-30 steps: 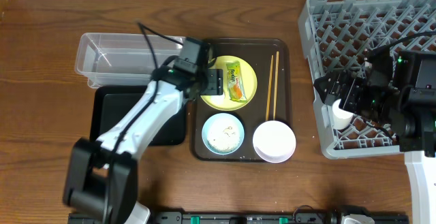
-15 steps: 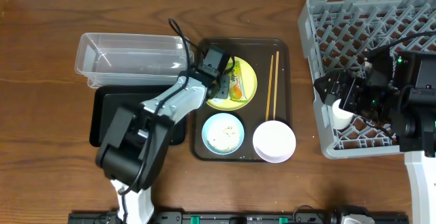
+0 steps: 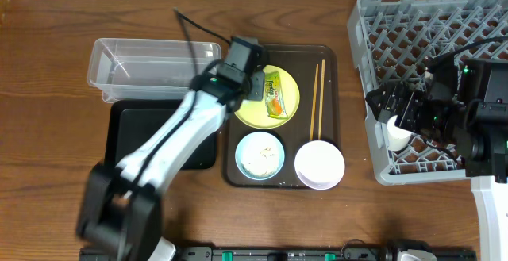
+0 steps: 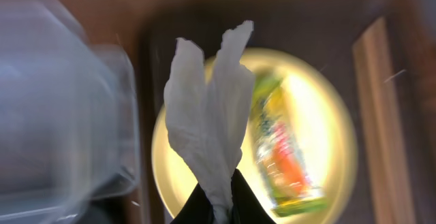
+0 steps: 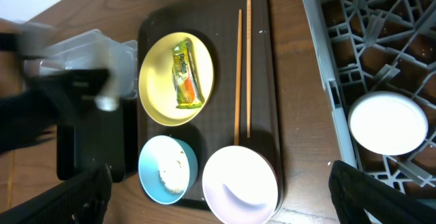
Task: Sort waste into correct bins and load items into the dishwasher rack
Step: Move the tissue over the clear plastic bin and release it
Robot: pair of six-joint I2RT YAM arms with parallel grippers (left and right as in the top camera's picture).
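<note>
- The left gripper (image 4: 219, 202) is pinched narrow on the lower end of a crumpled white napkin (image 4: 208, 122), which stands up from the fingers in two pointed flaps.
- In the overhead view the left gripper (image 3: 251, 85) hangs over the left edge of the yellow-green plate (image 3: 292, 94), between the plate and the clear tub (image 3: 143, 63).
- The green-and-orange wrapper (image 3: 274, 93) lies flat on the plate, and the left wrist view shows it just to the right of the napkin, blurred.
- The plate sits in the back of the dark brown serving tray (image 3: 333, 63), with the chopsticks (image 3: 317, 101) lying side by side to its right.
- The light blue bowl (image 3: 259, 155) stands in the tray's front left and holds white rice (image 5: 174, 173). The white bowl (image 3: 319, 164) stands to its right, overhanging the tray's front rim.
- The black tray (image 3: 131, 134) lies just in front of the clear tub, partly under the left arm.
- The right gripper (image 3: 389, 110) hovers over the left side of the grey rack (image 3: 413, 31). Its fingers (image 5: 75, 197) are spread wide and hold nothing.
- The small white cup (image 5: 388, 123) stands in a rack cell near the crate's left wall, below that gripper.
</note>
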